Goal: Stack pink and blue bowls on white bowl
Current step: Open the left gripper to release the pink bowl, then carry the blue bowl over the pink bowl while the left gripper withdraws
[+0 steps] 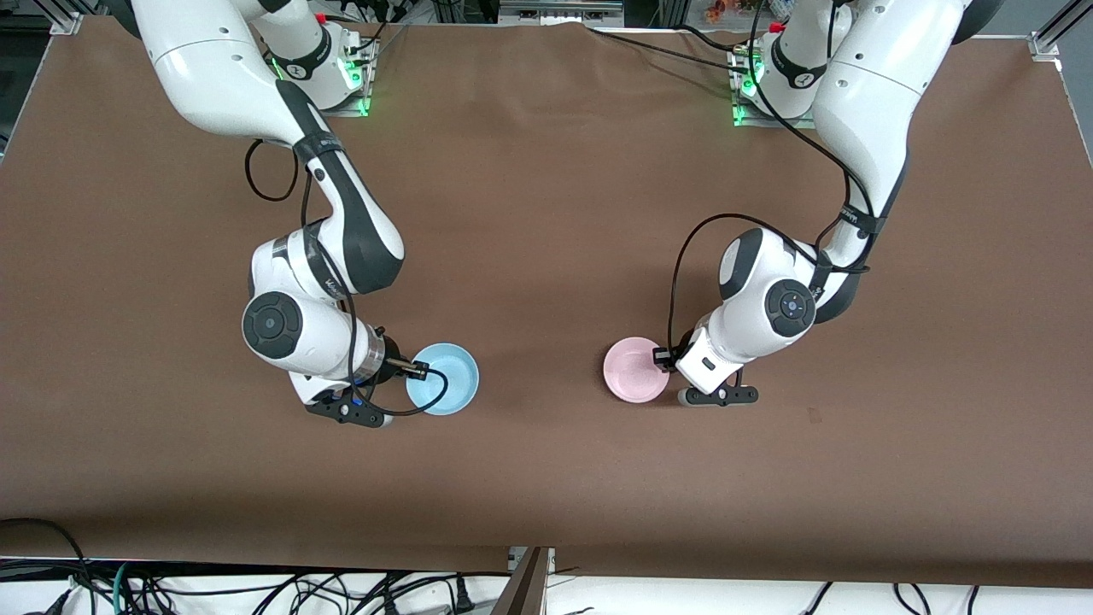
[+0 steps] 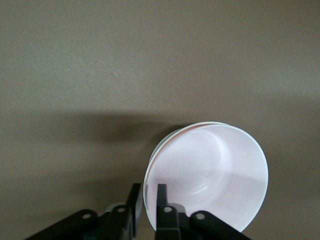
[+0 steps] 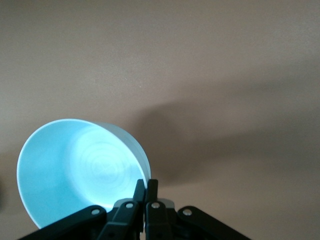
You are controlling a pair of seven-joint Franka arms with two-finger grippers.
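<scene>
Front view: blue bowl is held above the brown table toward the right arm's end, right gripper at its rim. Pink bowl sits toward the left arm's end, left gripper at its rim.

Left wrist view: fingers straddle the pink bowl's rim with a slight gap, a second, white rim nested beneath.

Right wrist view: fingers pinch the blue bowl's wall tight.
</scene>
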